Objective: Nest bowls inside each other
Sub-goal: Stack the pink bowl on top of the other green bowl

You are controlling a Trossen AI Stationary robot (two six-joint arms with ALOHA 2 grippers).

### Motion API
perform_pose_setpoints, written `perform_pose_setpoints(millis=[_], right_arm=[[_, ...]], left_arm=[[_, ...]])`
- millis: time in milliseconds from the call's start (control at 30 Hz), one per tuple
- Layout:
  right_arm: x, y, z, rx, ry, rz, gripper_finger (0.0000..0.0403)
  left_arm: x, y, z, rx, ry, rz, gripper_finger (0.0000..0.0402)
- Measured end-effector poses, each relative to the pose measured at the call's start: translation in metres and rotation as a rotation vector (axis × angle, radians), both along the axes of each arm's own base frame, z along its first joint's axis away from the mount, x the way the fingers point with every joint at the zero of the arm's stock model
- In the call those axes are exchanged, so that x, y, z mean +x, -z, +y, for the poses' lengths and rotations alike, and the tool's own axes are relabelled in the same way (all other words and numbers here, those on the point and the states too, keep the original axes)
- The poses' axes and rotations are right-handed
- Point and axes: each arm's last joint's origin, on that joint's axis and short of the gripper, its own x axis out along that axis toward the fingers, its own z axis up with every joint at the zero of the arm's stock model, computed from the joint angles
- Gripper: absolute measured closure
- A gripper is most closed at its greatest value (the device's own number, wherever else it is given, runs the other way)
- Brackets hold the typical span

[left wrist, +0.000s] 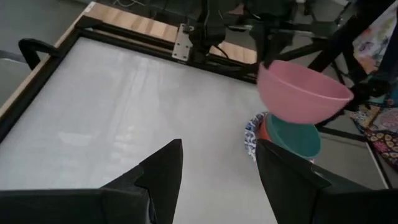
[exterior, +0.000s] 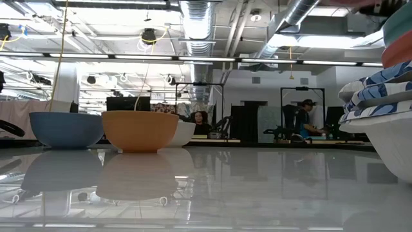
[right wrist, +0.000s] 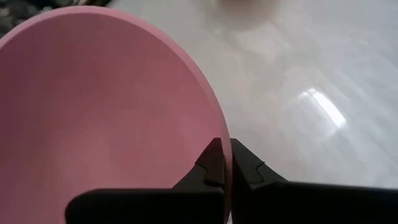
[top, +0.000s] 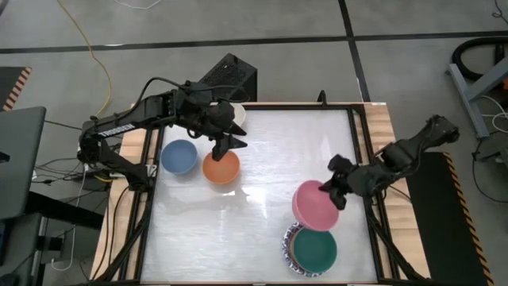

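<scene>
Right hand (top: 332,187) pinches the rim of a pink bowl (top: 315,205), its 2 fingers (right wrist: 213,163) closed on the thin edge, 1 inside and 1 outside, as the right wrist view shows up close. That bowl is plain, smooth and round, held above the tabletop (top: 262,151) and just over a stack near the front right corner: a teal bowl (top: 314,249) sitting in a shallow bowl with a blue-and-white patterned rim (top: 290,241). From above, the pink bowl overlaps the far edge of that stack; the left wrist view shows from the side that it hangs above the teal one, with an orange-red band showing just under the teal rim. Left hand (top: 224,148) hovers open over an orange bowl (top: 221,168) at the far left of the tabletop, fingers spread with nothing between them. Just beside the orange bowl stands a blue bowl (top: 179,156), and a white bowl (top: 237,116) sits behind, partly hidden by the left arm. Only the low view shows these 3 in profile, deep and rounded, mirrored in the glossy surface, with people in the room beyond.
</scene>
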Motion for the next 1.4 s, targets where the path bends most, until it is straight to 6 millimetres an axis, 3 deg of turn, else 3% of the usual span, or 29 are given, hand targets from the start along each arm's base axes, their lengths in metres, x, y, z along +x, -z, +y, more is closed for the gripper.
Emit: perform_pose_setpoints(millis=[300, 567, 667, 800, 1133, 1400], right_arm=[[0.007, 0.009, 0.032, 0.005, -0.098, 0.018, 0.0391], [0.018, 0.026, 0.058, -0.017, -0.138, 0.078, 0.0391], [0.019, 0.032, 0.064, 0.001, -0.150, 0.120, 0.0391], [0.016, 0.036, 0.070, 0.023, -0.182, 0.176, 0.0391], [0.016, 0.037, 0.071, 0.047, -0.215, 0.206, 0.0391], [0.016, 0.050, 0.070, 0.051, -0.193, 0.224, 0.0391]], left_arm=[[-0.014, -0.010, -0.004, -0.008, 0.066, -0.033, 0.0209], [-0.069, -0.045, -0.011, 0.157, 0.044, -0.220, 0.0209], [-0.086, -0.046, -0.014, 0.185, 0.031, -0.283, 0.0209], [-0.101, -0.031, -0.017, 0.142, 0.005, -0.336, 0.0209], [-0.113, 0.022, -0.020, 0.015, -0.038, -0.460, 0.0209], [-0.116, 0.038, -0.019, -0.036, -0.090, -0.453, 0.0209]])
